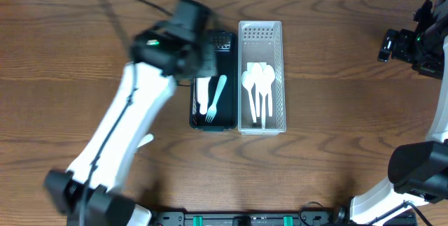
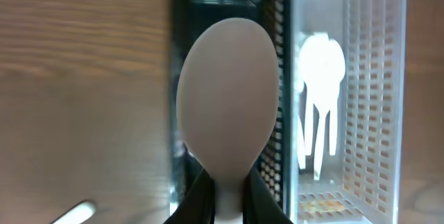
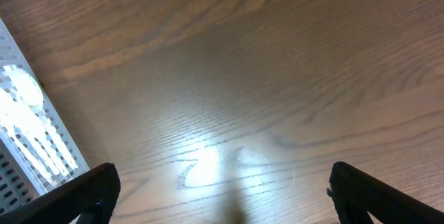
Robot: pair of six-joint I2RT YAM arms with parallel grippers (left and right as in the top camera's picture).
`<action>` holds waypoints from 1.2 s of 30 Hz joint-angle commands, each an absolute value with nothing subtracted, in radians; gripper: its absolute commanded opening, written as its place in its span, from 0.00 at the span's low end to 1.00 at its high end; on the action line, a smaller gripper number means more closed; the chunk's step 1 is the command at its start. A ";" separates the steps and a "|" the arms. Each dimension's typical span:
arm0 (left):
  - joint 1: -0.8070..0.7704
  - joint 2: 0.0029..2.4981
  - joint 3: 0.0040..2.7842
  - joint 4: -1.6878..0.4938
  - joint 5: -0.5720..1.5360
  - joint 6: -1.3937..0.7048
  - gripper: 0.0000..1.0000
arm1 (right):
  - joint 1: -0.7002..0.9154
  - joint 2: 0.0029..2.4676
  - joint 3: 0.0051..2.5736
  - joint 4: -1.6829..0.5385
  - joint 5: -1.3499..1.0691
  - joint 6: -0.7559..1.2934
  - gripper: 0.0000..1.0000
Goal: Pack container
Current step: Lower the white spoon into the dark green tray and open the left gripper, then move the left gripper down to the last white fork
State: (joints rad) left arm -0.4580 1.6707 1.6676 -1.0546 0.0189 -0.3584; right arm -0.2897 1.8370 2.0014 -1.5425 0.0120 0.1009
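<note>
My left gripper (image 2: 229, 200) is shut on the neck of a white plastic spoon (image 2: 227, 99), held over the black basket (image 2: 277, 78). In the overhead view the left gripper (image 1: 199, 58) sits over the black basket (image 1: 229, 122), which holds a white fork (image 1: 214, 100) and another white utensil (image 1: 202, 93). Beside it on the right the white perforated basket (image 1: 278, 72) holds several white spoons (image 1: 257, 86), also seen in the left wrist view (image 2: 320, 78). My right gripper (image 3: 222, 196) is open and empty above bare wood, at the far right (image 1: 399, 45).
A loose white utensil (image 1: 145, 140) lies on the table under the left arm; its end shows in the left wrist view (image 2: 73, 213). The white basket's edge (image 3: 28, 127) shows at the left of the right wrist view.
</note>
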 commanded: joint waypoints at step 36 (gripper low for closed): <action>-0.192 1.459 1.704 -1.388 -0.196 -0.233 0.38 | -0.289 1.840 1.999 -1.556 0.011 0.088 0.99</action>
